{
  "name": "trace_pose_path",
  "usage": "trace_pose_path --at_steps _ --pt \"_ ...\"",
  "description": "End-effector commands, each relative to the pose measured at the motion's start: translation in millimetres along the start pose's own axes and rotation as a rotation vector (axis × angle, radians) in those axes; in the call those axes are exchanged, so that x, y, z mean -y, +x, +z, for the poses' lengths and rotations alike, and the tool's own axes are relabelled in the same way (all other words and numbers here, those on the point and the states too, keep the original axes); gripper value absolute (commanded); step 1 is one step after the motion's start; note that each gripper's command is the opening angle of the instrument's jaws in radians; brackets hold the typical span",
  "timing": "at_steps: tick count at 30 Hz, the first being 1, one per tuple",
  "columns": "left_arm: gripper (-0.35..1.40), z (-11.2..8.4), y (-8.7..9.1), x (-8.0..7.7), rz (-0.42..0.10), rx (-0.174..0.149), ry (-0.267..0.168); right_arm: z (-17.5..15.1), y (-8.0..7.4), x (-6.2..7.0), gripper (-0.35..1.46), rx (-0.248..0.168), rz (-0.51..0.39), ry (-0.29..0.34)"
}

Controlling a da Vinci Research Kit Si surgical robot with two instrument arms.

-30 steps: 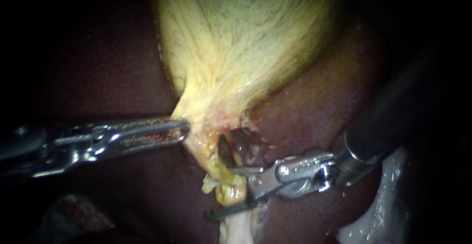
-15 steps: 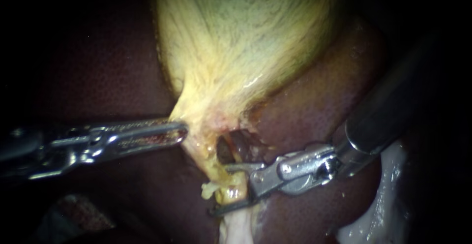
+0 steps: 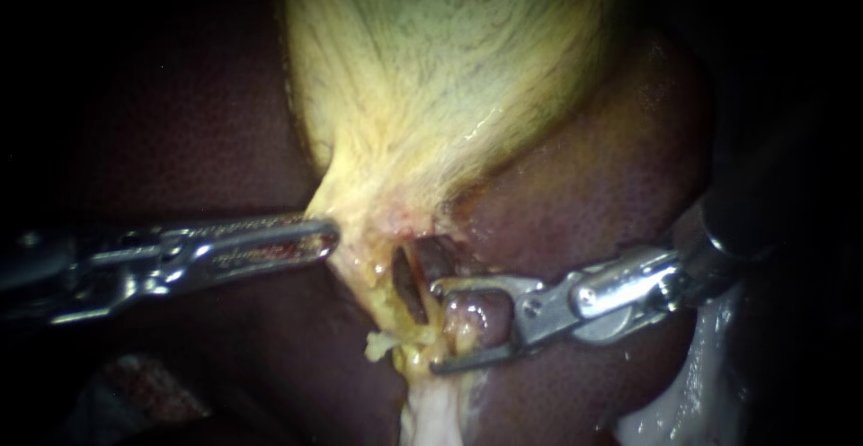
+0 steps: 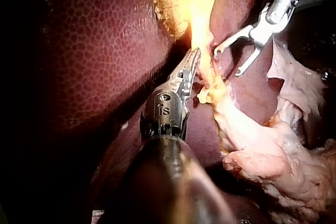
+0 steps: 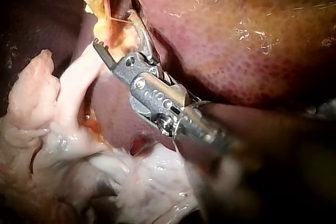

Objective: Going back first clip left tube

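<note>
The slender metal left instrument (image 3: 328,236) is lying level across the dark maroon, stippled liver (image 3: 180,122). Its jaws are pressed narrow and pinching the tapering neck of the yellow, fibrous gallbladder (image 3: 431,77), which is tenting towards them. Below that grip the yellowish, ragged left tube (image 3: 385,291) is running downward. A dark slit-like gap (image 3: 409,277) is showing on its right side, with a reddish-brown strand of tissue (image 3: 440,262) beyond the gap. The shiny metal right instrument (image 3: 439,327) is standing with its jaws spread wide, their tips just short of the left tube. The lower end of the strand is sitting in the space between them. Glistening pale whitish tissue (image 3: 692,392) is crowding the lower right edge beside the right shaft, and a white stalk (image 3: 431,419) is hanging under the tubes. Bare liver is lying open behind the right jaws and beneath the left shaft.
</note>
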Motion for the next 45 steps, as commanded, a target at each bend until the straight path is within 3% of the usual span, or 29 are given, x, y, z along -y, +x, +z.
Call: trace_pose_path --at_steps 1,13,25,45 --pt "-0.05 0.0 0.1 -0.1 0.000 0.000 0.000 -0.8 0.2 -0.1 0.60 0.001 -0.002 -0.006" --pt "-0.05 0.6 0.7 -1.1 0.003 0.002 -0.003 -5.9 2.7 -1.2 0.60 0.019 -0.071 -0.058" --pt "-0.05 1.3 1.1 -1.5 0.005 0.003 -0.005 -7.2 3.4 -0.5 0.60 0.021 -0.156 -0.049" --pt "-0.05 6.2 2.8 -2.6 0.014 0.008 -0.006 -8.9 3.7 -0.2 0.60 0.018 -0.202 -0.033"
